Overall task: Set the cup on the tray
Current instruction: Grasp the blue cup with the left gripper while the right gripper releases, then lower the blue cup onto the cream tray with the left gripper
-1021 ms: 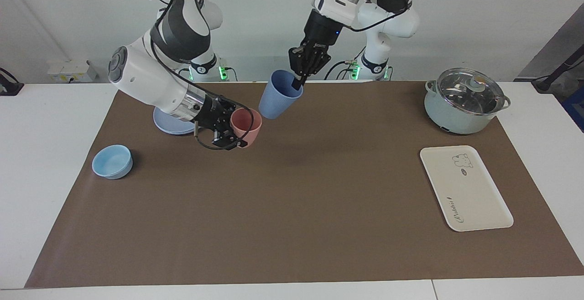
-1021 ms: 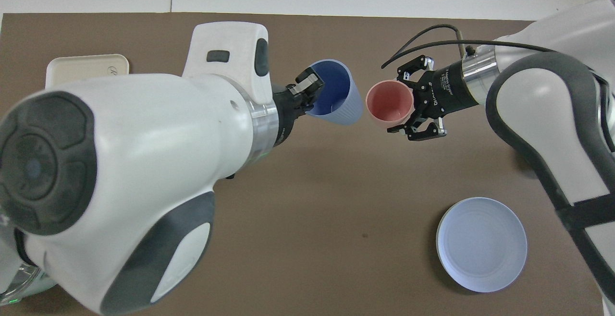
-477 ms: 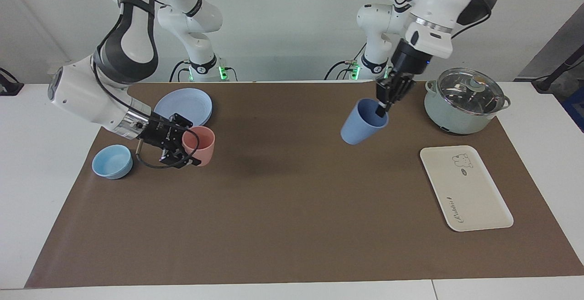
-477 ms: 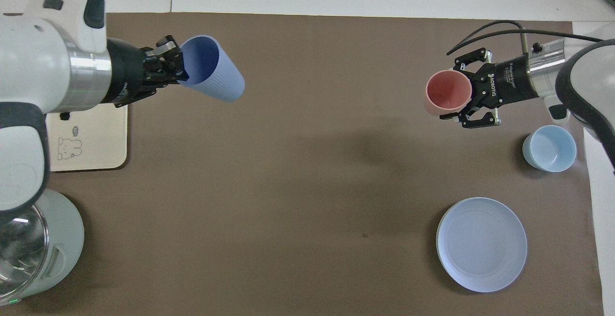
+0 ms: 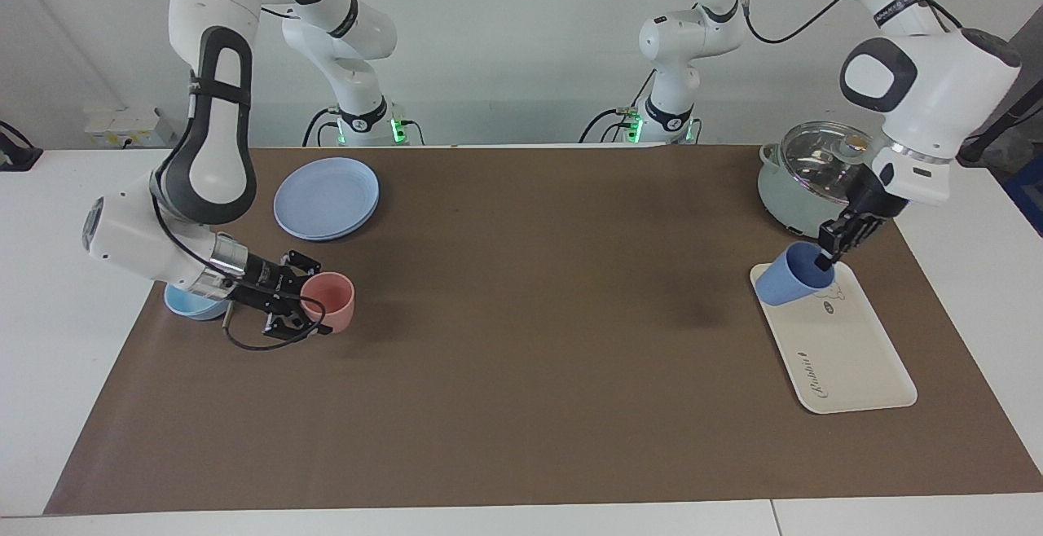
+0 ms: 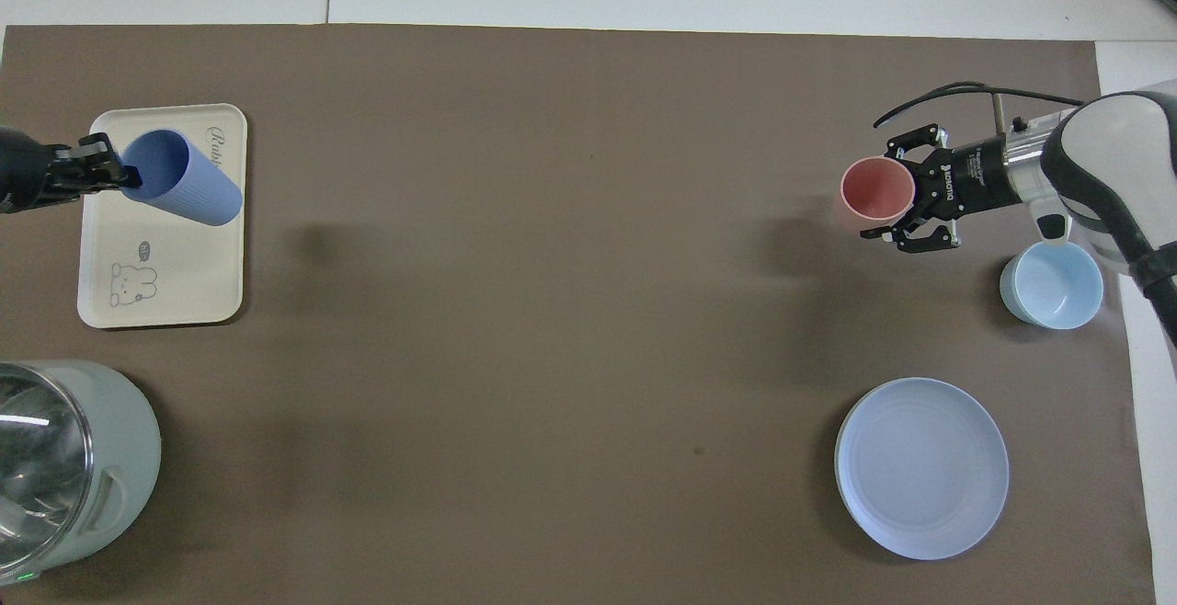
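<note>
The periwinkle cup (image 5: 784, 283) hangs tilted over the cream tray (image 5: 847, 357), near the tray's middle. My left gripper (image 5: 829, 257) is shut on the cup's rim, one finger inside the mouth. In the overhead view the cup (image 6: 188, 191) lies over the tray (image 6: 179, 279), with the left gripper (image 6: 118, 175) at its rim. I cannot tell if the cup touches the tray. My right gripper (image 5: 300, 309) is shut on a pink cup (image 5: 332, 312), upright and low over the mat at the right arm's end; it also shows in the overhead view (image 6: 876, 191).
A lidded pot (image 5: 823, 182) stands beside the tray, nearer the robots. A round blue plate (image 5: 326, 198) and a light-blue bowl (image 6: 1053, 285) sit at the right arm's end; the right arm partly hides the bowl in the facing view. A brown mat (image 5: 521, 340) covers the table.
My left gripper carried the periwinkle cup from the table's middle to above the tray and lowered it. My right gripper moved the pink cup toward the bowl and lowered it.
</note>
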Controlling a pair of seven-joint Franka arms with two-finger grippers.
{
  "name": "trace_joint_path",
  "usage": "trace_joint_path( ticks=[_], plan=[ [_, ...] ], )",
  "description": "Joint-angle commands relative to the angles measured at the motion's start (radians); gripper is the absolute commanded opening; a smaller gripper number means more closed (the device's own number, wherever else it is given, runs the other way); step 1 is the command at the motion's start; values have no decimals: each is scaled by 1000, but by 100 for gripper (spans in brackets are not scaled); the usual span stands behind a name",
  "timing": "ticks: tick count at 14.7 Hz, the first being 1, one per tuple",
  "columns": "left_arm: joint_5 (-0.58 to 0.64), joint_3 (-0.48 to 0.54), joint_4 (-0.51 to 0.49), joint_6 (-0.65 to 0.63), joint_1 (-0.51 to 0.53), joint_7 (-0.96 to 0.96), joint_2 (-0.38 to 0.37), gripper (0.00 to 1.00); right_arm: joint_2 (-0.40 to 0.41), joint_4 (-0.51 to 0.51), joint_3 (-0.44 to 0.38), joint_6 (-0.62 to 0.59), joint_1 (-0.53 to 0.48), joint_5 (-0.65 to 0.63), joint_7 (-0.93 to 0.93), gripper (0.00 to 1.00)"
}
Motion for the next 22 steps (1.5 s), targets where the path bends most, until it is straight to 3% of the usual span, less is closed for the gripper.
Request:
trace_joint_path(
  ticks=[1,6,12,13,14,15,20,22],
  plan=[
    [-27,-17,-20,46,81,173,30,0,41,17,12,14,-41,54,-35,0],
    [-35,-17,-120,170,93,300,44,0,82,11,12,12,-95,61,-66,0],
    [-42,-17,-131,205,115,476,73,0,68,-45,9,41,-107,85,-119,0],
    [-42,-17,-131,210,115,516,73,46,67,-50,5,54,-104,84,-109,9],
    [-42,-17,-125,204,110,515,75,99,65,-61,-8,87,-106,81,-110,59],
    [-42,-17,-113,193,104,513,79,100,65,-67,-14,110,-106,81,-109,93],
    [-13,-20,-7,22,90,486,59,100,38,-64,-36,118,-106,68,-128,99],
    [62,-23,9,-11,85,484,47,100,13,-65,-44,118,-106,30,-189,99]
  ],
)
